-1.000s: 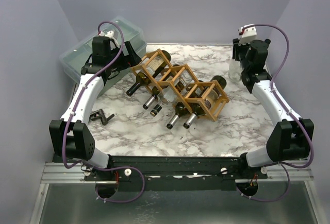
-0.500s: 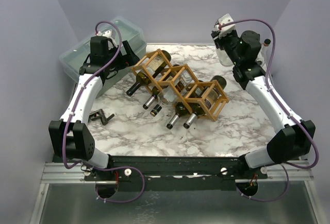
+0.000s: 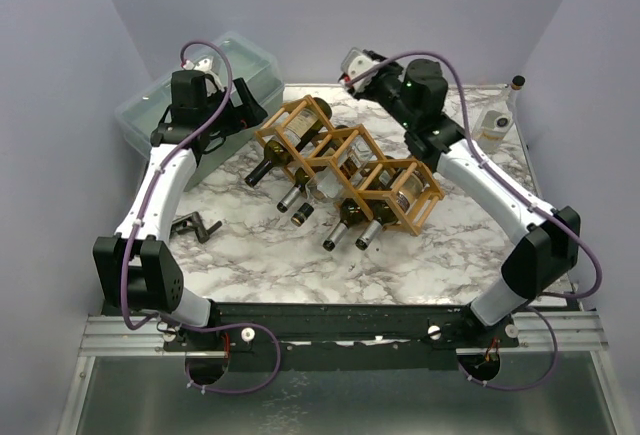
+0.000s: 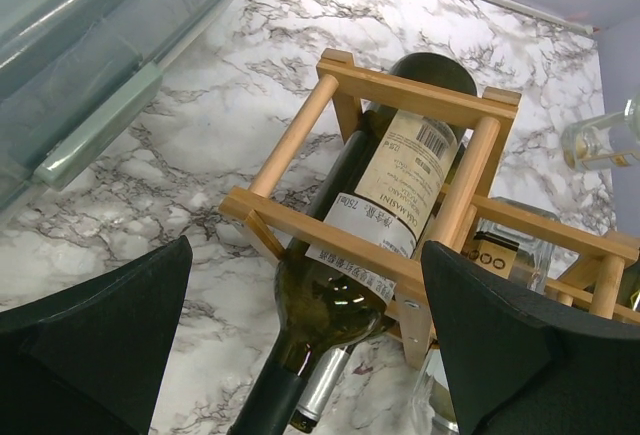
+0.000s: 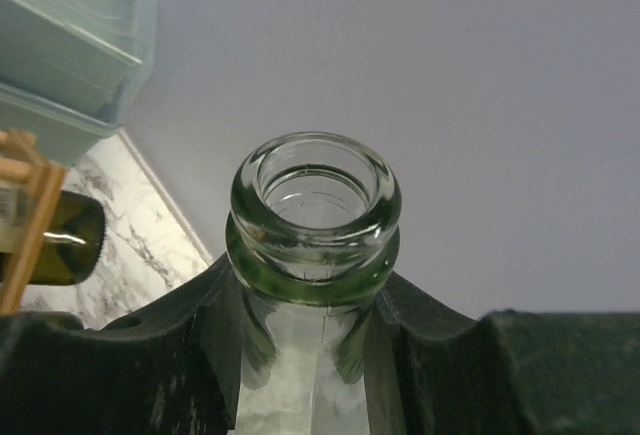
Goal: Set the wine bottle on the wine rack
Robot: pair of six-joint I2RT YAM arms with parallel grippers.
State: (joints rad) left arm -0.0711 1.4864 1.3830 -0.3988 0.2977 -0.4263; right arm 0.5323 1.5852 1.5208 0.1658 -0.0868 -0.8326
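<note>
Gripping the neck of a clear glass wine bottle (image 5: 315,217), right gripper (image 5: 312,340) jaws sit narrow just under the lip, at far centre beyond the light-brown wooden lattice wine rack (image 3: 352,167). Rack lies diagonally mid white marble table (image 3: 250,247), bottles in its cells. Left gripper (image 4: 305,300) spread wide, empty, over the rack's far-left cell holding a dark green labelled bottle (image 4: 392,190).

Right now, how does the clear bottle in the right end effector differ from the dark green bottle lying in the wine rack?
The clear bottle is colourless glass; the dark green bottle is deep green. The right end effector grips the clear bottle at its neck, off the wine rack; the dark green bottle lies in a rack cell. Both are glass bottles.
</note>
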